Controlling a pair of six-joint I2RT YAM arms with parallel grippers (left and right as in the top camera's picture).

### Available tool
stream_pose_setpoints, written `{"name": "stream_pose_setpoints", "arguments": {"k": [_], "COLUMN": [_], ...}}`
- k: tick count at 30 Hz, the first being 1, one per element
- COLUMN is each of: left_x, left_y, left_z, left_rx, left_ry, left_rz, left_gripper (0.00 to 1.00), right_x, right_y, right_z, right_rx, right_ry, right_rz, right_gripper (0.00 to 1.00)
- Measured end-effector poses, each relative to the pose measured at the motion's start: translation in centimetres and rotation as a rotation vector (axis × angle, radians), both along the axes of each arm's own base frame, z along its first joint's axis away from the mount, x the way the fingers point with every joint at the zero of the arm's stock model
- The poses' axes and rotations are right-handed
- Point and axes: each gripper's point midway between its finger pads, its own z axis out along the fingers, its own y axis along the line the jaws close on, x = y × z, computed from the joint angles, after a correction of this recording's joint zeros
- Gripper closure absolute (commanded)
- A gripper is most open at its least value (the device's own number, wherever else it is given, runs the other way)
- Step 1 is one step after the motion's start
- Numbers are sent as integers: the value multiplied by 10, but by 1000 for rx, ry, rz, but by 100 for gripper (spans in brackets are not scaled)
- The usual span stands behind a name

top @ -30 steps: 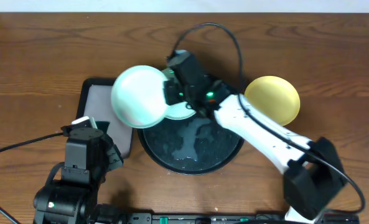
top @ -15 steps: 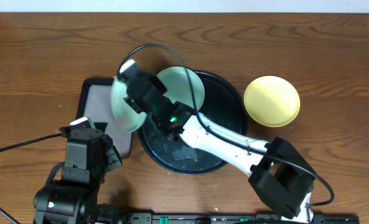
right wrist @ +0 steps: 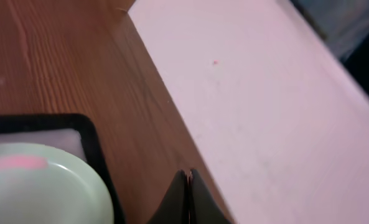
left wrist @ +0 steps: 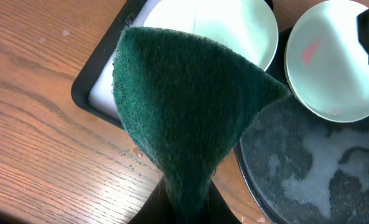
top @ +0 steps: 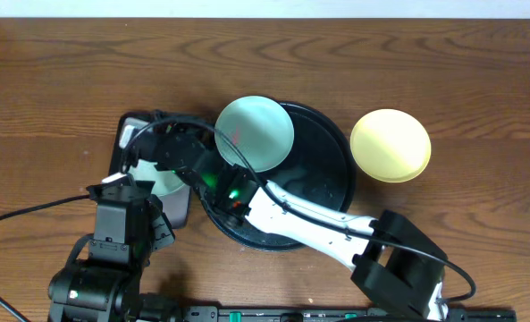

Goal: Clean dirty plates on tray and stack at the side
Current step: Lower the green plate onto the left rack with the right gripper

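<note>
left fingers (left wrist: 221,211) pinching green sponge (left wrist: 184,106), mint plate (top: 254,134) overhanging black tray (top: 347,170) rim

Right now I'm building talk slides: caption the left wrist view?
Left gripper holds a green scouring pad near a mint plate in the rectangular tray; a smeared plate sits on the round tray.

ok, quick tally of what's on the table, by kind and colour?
Mint-green plates: 2
Yellow plate: 1
Round black tray: 1
Rectangular black tray: 1
Green scouring pad: 1
Total: 6
</note>
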Motion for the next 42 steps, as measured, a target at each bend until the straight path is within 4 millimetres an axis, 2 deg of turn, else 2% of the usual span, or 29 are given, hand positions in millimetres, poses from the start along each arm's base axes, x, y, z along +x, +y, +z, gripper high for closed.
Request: {"name": "stream_pose_setpoints", "arguments": {"k": [9, 17, 20, 22, 26, 28, 30, 34, 35, 37, 40, 42], "left_x": [-1, 0, 0, 0, 0, 0, 0, 0, 0, 0, 0, 0], "left_y": [1, 1, 1, 1, 1, 1, 1, 1, 1, 1, 1, 1], "left_z": [0, 0, 0, 0, 0, 0, 0, 0, 0, 0, 0, 0], "left_rx": [6, 6, 5, 5, 5, 5, 5, 5, 5, 5, 5, 5], "left_ry": [3, 2, 1, 1, 0, 0, 0, 0, 0, 0, 0, 0], "left_rz": [5, 4, 4, 4, 4, 4, 4, 4, 4, 4, 4, 4], "left_gripper": [92, 92, 92, 92, 92, 92, 92, 92, 92, 92, 91, 91], "right_x": [7, 10, 12, 12, 6, 7, 12, 26, 28, 28, 19, 8], "right_y": [-3, -7, -15, -21, -31, -39, -47, -64, -69, -76, -80, -79], "right_z": [23, 23, 7, -15, -59, -73, -73, -48, -40, -31, -29, -34], "right_rx": [-73, -45, 27, 35, 50, 77, 124, 234, 262, 306, 331, 315], "right_ry": [-167, -145, -15, 99, 372, 520, 651, 859, 906, 987, 1082, 1134], "right_rz": [-13, -52, -116, -146, -137, -145, -164, -189, -192, -200, -204, -201], "right_gripper": [99, 96, 81, 76, 71, 70, 67, 61, 58, 45, 1, 1]}}
